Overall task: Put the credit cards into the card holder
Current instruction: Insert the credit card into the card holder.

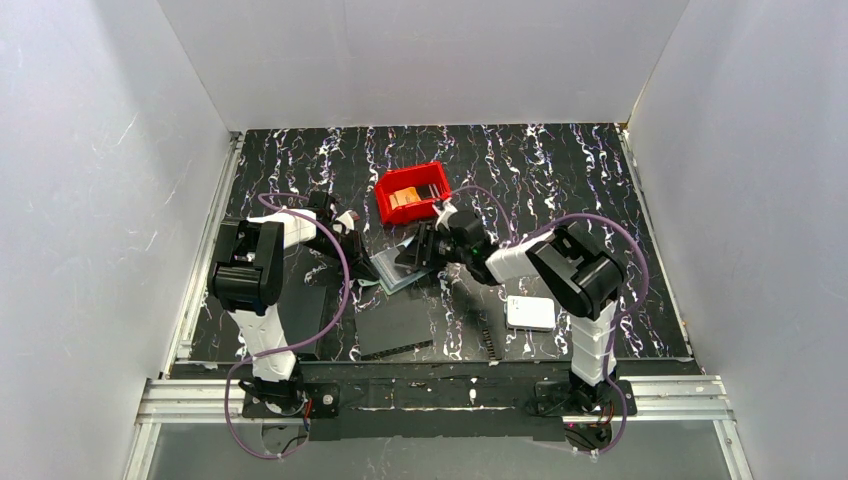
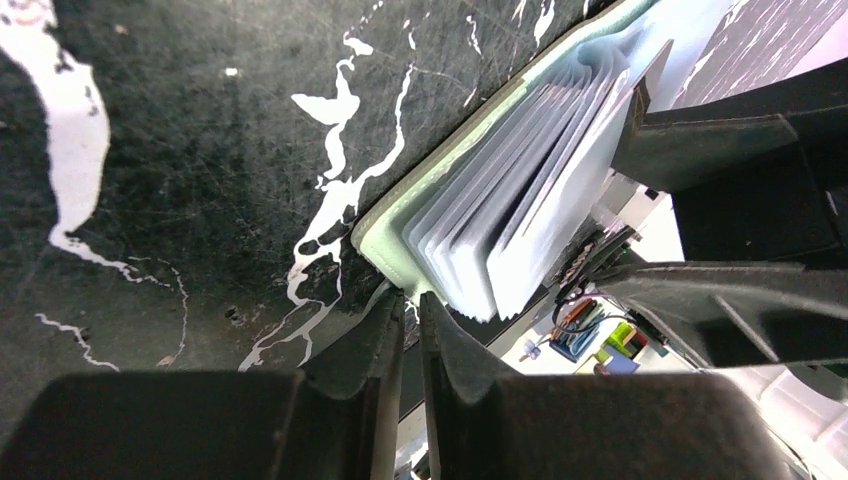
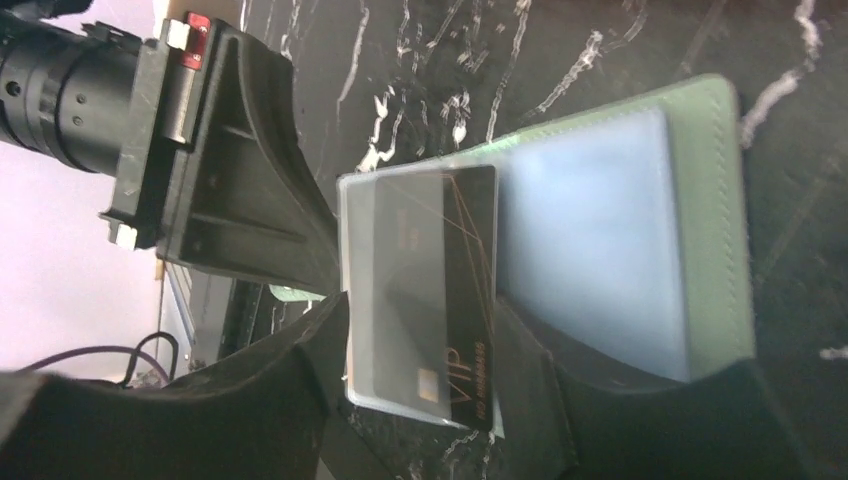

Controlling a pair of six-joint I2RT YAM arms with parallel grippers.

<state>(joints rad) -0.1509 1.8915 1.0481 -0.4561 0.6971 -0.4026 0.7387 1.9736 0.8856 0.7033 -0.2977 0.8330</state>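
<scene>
This place looks like a robotics lab, a closed test cell. Plain white panels stand on three sides of a bench with a black marbled top. The left arm and the right arm are bolted to an aluminium rail at its near edge, and purple cables hang from them.

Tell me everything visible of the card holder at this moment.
The card holder is a grey-green, leather-like wallet with stitched edges and rounded corners. It lies open on the table, its translucent pockets fanned up. One pocket holds a dark card lettered VIP, between the fingers of the open right claw. The left claw is nearly shut at its corner; whether it pinches the cover is unclear.
</scene>
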